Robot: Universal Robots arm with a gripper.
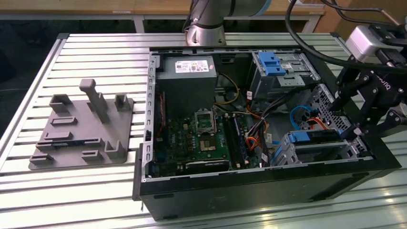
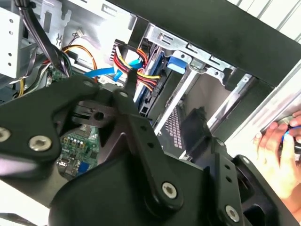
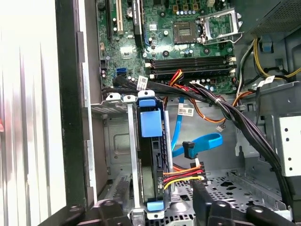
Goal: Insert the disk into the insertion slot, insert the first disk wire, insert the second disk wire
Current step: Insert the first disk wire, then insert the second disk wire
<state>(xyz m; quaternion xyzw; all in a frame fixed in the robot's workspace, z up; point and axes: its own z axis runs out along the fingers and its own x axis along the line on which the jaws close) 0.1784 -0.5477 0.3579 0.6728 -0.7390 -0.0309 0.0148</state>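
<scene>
The disk (image 3: 151, 155), in its blue carrier, stands inside the insertion slot (image 3: 133, 155), a silver cage at the case's front corner. In the exterior view the disk (image 1: 311, 137) sits at the right of the case. A bundle of red, yellow and black wires (image 3: 184, 173) runs up against the disk's edge. A blue flat wire (image 3: 203, 141) hangs beside it, its dark plug (image 3: 188, 149) loose in the air. My gripper (image 3: 151, 197) hovers over the disk, open, one fingertip (image 3: 198, 188) close to the coloured bundle (image 2: 126, 63). From outside, my gripper (image 1: 348, 119) is over the case's right side.
The open computer case (image 1: 254, 191) lies on a slatted metal table (image 1: 95, 52). Motherboard (image 1: 197, 138), power supply (image 1: 186, 76) and a taller bay with a blue latch (image 1: 275, 64) crowd the inside. A grey fixture plate (image 1: 79, 136) sits at the exterior view's left. A person's hand (image 2: 282, 146) is near the case wall.
</scene>
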